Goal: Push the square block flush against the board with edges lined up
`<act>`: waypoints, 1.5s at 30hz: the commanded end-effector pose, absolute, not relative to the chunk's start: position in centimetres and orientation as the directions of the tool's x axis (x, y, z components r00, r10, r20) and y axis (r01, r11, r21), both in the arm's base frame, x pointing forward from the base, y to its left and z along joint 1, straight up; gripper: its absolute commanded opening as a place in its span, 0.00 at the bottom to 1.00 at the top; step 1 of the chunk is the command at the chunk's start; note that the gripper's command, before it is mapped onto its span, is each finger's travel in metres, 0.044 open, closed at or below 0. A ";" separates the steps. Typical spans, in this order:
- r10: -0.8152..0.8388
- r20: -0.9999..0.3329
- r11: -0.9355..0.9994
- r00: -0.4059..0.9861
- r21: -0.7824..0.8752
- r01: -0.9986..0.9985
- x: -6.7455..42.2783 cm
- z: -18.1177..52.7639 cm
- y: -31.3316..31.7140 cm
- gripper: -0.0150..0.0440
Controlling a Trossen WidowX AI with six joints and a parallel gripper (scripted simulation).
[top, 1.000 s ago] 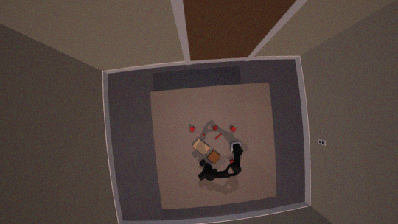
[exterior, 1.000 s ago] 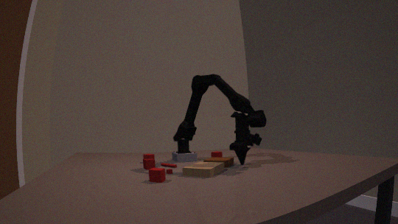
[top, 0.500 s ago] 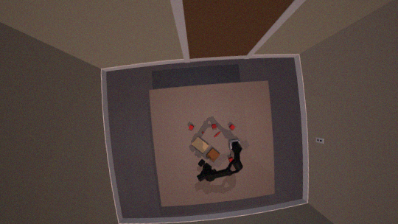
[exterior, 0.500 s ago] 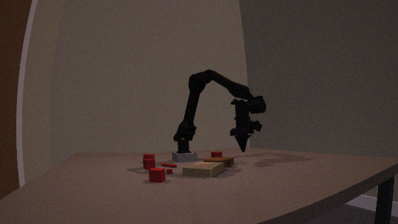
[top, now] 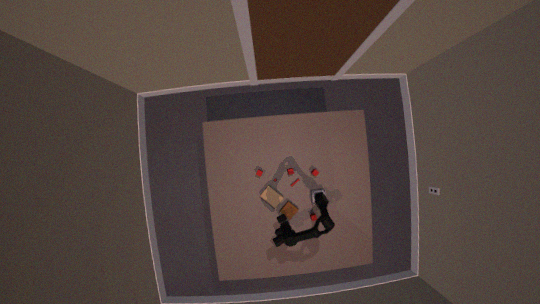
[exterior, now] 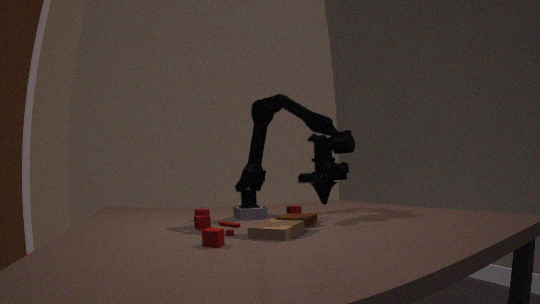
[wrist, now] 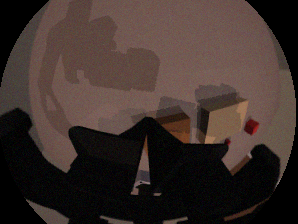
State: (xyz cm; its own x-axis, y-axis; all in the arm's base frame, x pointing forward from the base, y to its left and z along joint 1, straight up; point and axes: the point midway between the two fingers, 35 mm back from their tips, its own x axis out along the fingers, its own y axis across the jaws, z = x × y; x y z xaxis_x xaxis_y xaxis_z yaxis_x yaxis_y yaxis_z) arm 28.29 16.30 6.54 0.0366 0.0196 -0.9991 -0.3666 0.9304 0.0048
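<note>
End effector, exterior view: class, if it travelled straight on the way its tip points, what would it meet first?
The end effector, shut and holding nothing, points straight down. It would probably meet the table first, beside the square block; depth is unclear.

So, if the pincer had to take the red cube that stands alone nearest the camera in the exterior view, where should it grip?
Probably across two opposite upright faces of the red cube, coming straight down from above. It sits flat on the table, apart from its neighbours, and its sides are flat and parallel. The pincer is shut, so it must open first.
</note>
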 end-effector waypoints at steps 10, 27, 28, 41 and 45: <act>0.017 -0.999 0.995 0.029 0.020 0.094 24.2 6.5 15.9 0.25; 0.012 -1.000 0.779 0.020 0.022 0.627 19.3 6.0 14.8 0.25; 0.012 -1.000 0.757 0.019 0.022 0.653 19.1 5.9 14.7 0.25; 0.011 -1.000 0.700 0.018 0.021 0.714 18.5 3.0 14.6 0.25; 0.011 -1.000 0.699 0.018 0.021 0.715 18.4 0.3 14.5 0.25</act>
State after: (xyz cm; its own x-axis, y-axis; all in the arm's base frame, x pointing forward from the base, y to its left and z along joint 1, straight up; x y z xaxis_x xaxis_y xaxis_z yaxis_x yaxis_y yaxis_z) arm 18.82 14.83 2.47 0.0274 0.0193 -0.9994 0.7088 0.7046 0.0330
